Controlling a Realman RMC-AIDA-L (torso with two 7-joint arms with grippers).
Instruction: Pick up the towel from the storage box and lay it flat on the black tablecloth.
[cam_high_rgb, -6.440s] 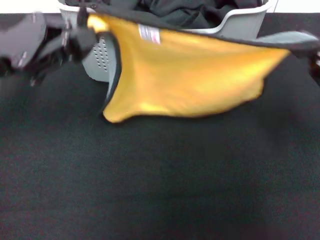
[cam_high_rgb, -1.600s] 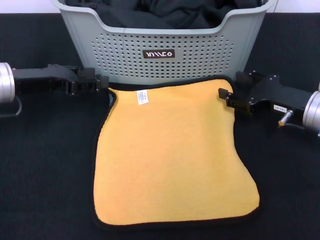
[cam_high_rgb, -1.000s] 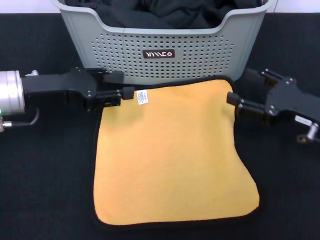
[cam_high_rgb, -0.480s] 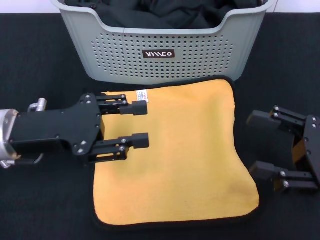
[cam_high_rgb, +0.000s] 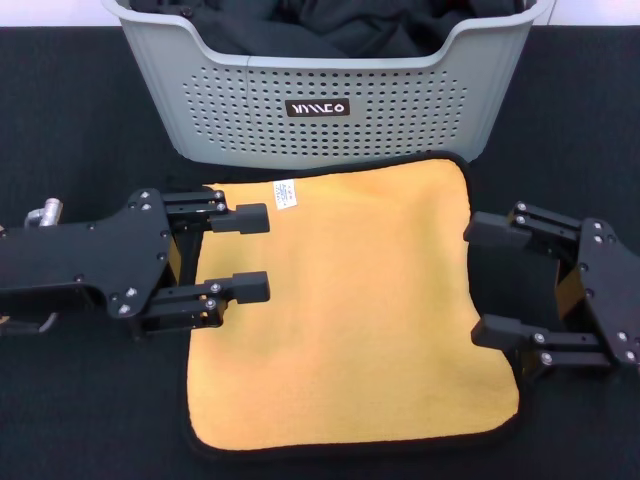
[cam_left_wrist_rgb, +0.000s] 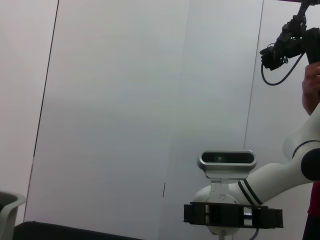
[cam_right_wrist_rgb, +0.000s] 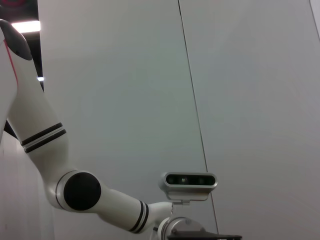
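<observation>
- Left matte-black flat-plate gripper (cam_high_rgb: 250, 253) — two parallel bar fingers ending in rectangular pads (cam_high_rgb: 247, 217), silver screw heads along the plates, a silver fitting at the wrist.
- Right matte-black flat-plate gripper (cam_high_rgb: 492, 284) — same build, silver screws, blocky pads.
- White glossy arm links (cam_right_wrist_rgb: 95, 197) carry black bands, black round joint caps and a silver-rimmed black wrist camera (cam_left_wrist_rgb: 227, 159).

Dark black clothes (cam_high_rgb: 330, 25) lie bundled in a heap, filling the container at the far side of the table. Behind the scene stands a pale panelled wall (cam_left_wrist_rgb: 125, 110) with thin vertical seams, and a person's hand holds a black jointed device with a dangling cable high up.
</observation>
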